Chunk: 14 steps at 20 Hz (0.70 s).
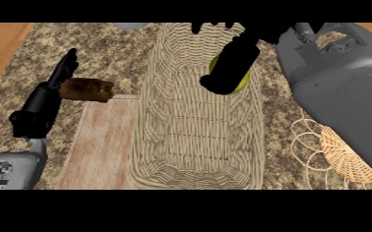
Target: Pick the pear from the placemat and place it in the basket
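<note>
The right hand [231, 64], fingers curled round the yellow-green pear [243, 81], holds it over the wicker basket [193, 142]; release remains.

Right forearm [330, 86], grey, entered from the right edge and ran up toward the top of the view, where it bent inward. Right hand [231, 64], black, hung downward from the wrist, its fingers and thumb curled round a yellow-green object that showed only at the hand's edges. Left forearm [18, 167] rose from the lower left corner. Left hand [45, 103], black, pointed up and to the right, its fingers straight and together, holding nothing.
</note>
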Each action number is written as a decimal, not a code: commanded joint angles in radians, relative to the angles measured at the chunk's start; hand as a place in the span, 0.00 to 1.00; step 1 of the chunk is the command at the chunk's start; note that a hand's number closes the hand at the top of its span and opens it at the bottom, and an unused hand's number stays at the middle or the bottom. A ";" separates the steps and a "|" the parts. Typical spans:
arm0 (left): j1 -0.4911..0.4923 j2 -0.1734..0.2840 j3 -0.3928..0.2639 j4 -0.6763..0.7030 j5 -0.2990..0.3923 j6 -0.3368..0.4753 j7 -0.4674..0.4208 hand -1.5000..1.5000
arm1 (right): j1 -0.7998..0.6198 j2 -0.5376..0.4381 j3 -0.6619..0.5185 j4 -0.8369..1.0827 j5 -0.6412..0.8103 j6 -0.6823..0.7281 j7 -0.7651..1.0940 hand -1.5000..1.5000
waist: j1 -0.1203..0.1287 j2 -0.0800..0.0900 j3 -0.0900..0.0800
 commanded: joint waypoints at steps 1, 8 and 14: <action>-0.021 0.024 0.051 0.063 0.022 -0.044 -0.049 0.50 | 0.036 0.017 -0.057 -0.018 -0.051 0.080 0.037 0.00 | -0.005 0.001 0.000; -0.054 -0.022 0.019 0.048 -0.001 -0.025 0.014 0.50 | 0.002 0.135 -0.197 0.013 -0.005 -0.144 0.030 0.00 | -0.010 0.003 0.000; -0.009 0.009 0.039 0.004 0.000 -0.039 0.003 0.50 | 0.065 0.112 -0.377 0.011 0.065 -0.373 0.010 0.00 | -0.012 0.000 0.001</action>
